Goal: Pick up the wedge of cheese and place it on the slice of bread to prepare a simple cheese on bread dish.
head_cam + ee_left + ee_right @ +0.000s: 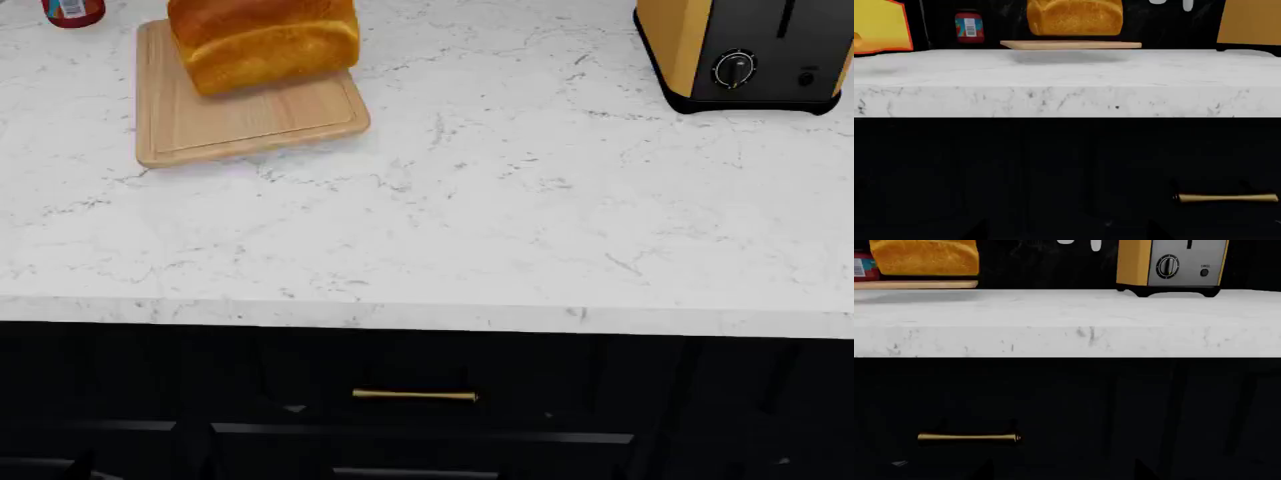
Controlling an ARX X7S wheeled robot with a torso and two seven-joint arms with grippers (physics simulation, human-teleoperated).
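Note:
The wedge of cheese (877, 25), yellow with an orange-red rind, shows only in the left wrist view, cut off by the frame edge, on the counter left of the red jar. The slice of bread (1074, 17), a golden-brown loaf, stands on a pale cutting board (1071, 45). It also shows in the head view (263, 40) at the far left and in the right wrist view (924, 257). My left gripper (1067, 236) and right gripper (1062, 476) are low in front of the dark cabinet, below the counter. Their fingertips are dim silhouettes set wide apart, with nothing between them.
A red jar with a blue label (969, 26) stands left of the board (254, 125). A yellow toaster (747, 50) is at the far right. The white marble counter's front edge (427, 315) overhangs dark drawers with a brass handle (414, 396).

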